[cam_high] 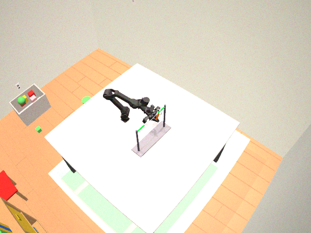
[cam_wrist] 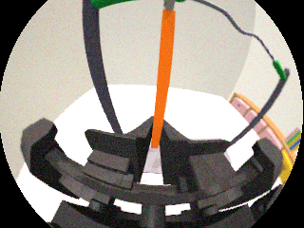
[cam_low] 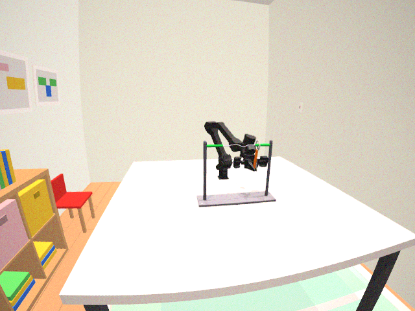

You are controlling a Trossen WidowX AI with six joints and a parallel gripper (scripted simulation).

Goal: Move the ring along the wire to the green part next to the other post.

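My gripper (cam_high: pixel 157 119) (cam_low: pixel 254 168) (cam_wrist: pixel 156 119) is shut on the lower end of the orange handle (cam_high: pixel 157 116) (cam_low: pixel 255 157) (cam_wrist: pixel 164 66), which stands nearly upright. The ring (cam_low: pixel 257 140) at its top is around the wire at the inner end of the green part (cam_high: pixel 162 109) (cam_low: pixel 265 144) (cam_wrist: pixel 119 2) by the right post (cam_high: pixel 164 119) (cam_low: pixel 268 173) (cam_wrist: pixel 97 66), as the exterior view shows it. The ring is mostly cut off in the wrist view. The wavy grey wire (cam_wrist: pixel 242 32) runs to the other green part (cam_high: pixel 141 128) (cam_low: pixel 214 145) (cam_wrist: pixel 279 69). Any contact between ring and wire is too small to tell.
The left post (cam_high: pixel 137 141) (cam_low: pixel 204 173) (cam_wrist: pixel 267 104) stands at the other end of the flat base (cam_high: pixel 145 146) (cam_low: pixel 234 199). The base lies on the white table (cam_high: pixel 112 140) (cam_low: pixel 201 241). The fingers are below the wire, and the arm reaches in from behind it.
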